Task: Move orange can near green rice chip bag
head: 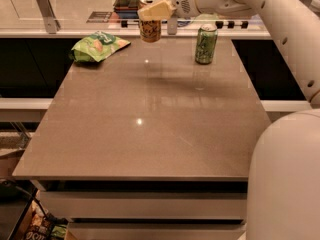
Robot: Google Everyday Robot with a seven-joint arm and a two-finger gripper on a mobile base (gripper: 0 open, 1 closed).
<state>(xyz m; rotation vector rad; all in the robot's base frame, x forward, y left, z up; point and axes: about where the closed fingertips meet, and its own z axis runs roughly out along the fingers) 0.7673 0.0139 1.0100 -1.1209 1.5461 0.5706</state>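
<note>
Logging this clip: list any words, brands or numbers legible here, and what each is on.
No text here can be read.
orange can, held above the table by the gripper near the far edge: dark lettering, too blurred to read.
green can: markings too blurred.
green rice chip bag: print too blurred.

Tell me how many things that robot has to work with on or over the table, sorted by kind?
Cans: 2, the orange can held in the hand above the far side of the table, and the green can standing on it.
Snack bags: 1, the green rice chip bag at the far left corner.
Total: 3
</note>
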